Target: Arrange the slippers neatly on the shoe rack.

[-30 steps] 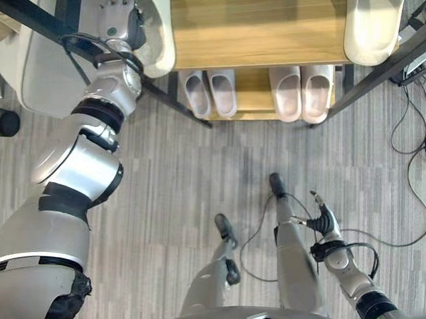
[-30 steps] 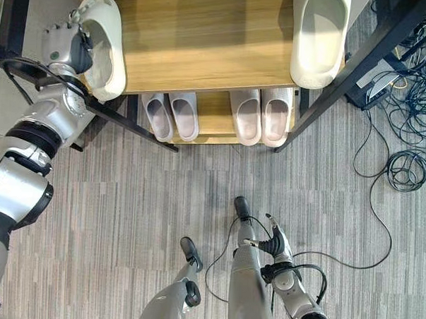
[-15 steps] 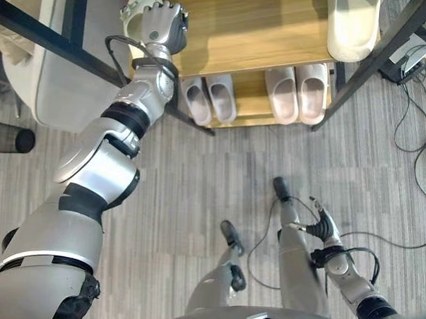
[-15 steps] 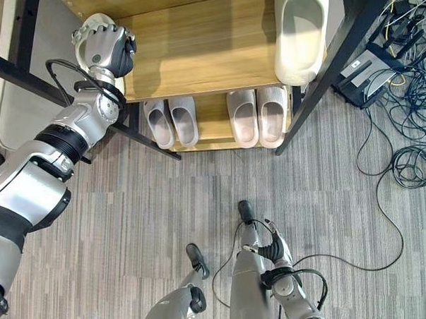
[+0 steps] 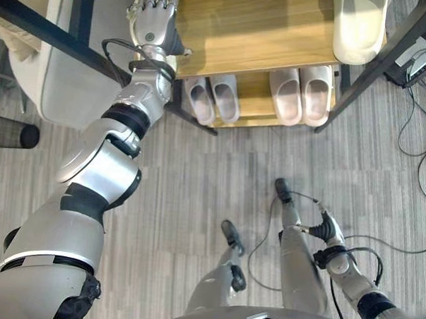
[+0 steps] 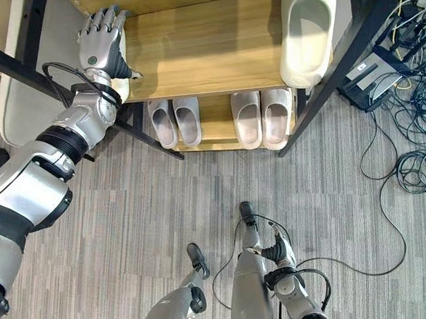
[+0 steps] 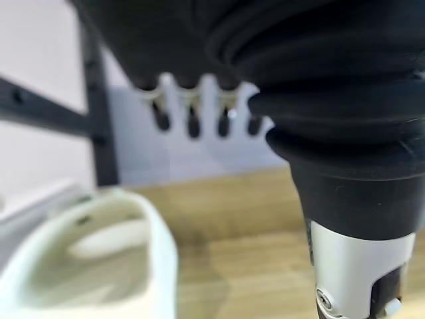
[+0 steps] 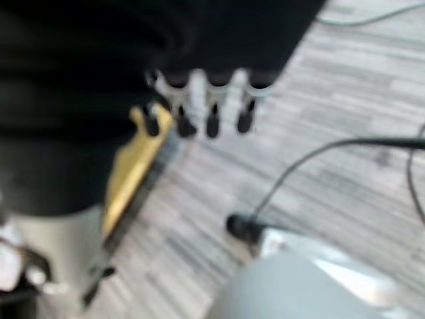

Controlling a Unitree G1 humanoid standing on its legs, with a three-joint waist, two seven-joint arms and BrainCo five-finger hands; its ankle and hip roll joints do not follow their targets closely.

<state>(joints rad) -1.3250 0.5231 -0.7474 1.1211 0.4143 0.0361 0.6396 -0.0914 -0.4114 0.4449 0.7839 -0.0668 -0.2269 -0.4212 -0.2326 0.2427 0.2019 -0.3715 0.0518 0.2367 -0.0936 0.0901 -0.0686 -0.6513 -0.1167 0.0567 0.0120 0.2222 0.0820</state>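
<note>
left hand [image 6: 99, 45] is reaching up over the left end of the shoe rack's top shelf [image 6: 204, 42], fingers straight and spread wide, holding nothing. cream slipper [image 7: 86, 262] is lying on the shelf just under that hand at the left edge — the wrist view is showing it beside the hand with the fingers clear of it. second cream slipper [image 6: 307, 36] is sitting at the right end of the same shelf, well apart from the first. two pairs of pale slippers are resting side by side on the lower shelf: the left pair [image 6: 176, 121] and the right pair [image 6: 261, 118]. right hand [image 6: 281, 253] is hanging low over the grey floor [image 6: 126, 198], near the bottom of the eye views, fingers loosely relaxed and holding nothing. tangle of cables [image 6: 411, 161] is lying on the floor to the right of the rack.
</note>
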